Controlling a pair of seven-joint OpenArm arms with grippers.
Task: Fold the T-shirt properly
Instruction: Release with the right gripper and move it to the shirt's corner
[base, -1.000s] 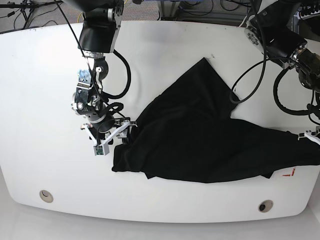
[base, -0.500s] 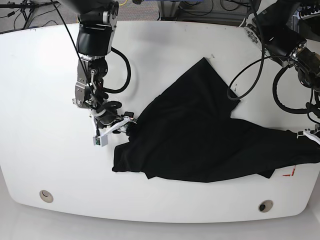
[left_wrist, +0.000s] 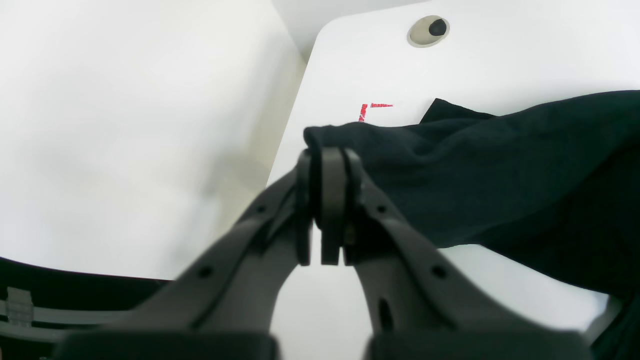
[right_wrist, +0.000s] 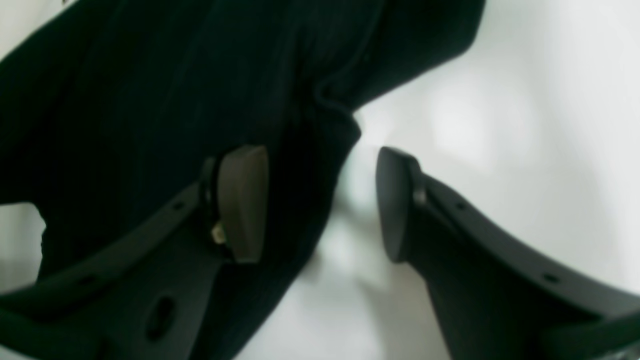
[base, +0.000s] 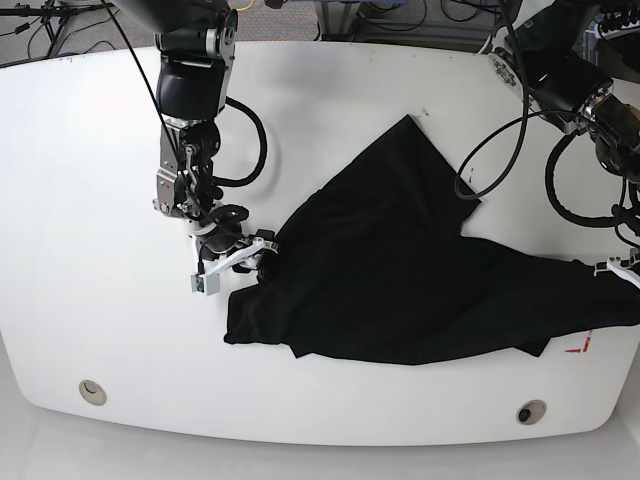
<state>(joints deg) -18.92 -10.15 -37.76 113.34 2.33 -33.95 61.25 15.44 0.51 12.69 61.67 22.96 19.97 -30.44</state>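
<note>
The black T-shirt (base: 400, 270) lies crumpled and spread across the right half of the white table (base: 90, 200). My left gripper (left_wrist: 325, 160) is shut on a bunched edge of the T-shirt (left_wrist: 500, 170), at the table's far right edge in the base view (base: 622, 268). My right gripper (right_wrist: 320, 200) stands open at the shirt's left edge (base: 258, 252). One of its fingers (right_wrist: 242, 200) rests over the dark T-shirt (right_wrist: 150, 100) and the other finger (right_wrist: 395, 200) is over bare table. A fold of cloth reaches into the gap. No printed graphic shows.
A red corner mark (base: 580, 347) sits on the table by the shirt's right end, also in the left wrist view (left_wrist: 372, 107). Round holes (base: 92, 391) (base: 531, 411) lie near the front edge. Black cables (base: 500, 160) loop over the table's right side.
My right gripper has come down a little at the shirt's left edge, staying open. The left gripper has kept its hold at the right edge.
</note>
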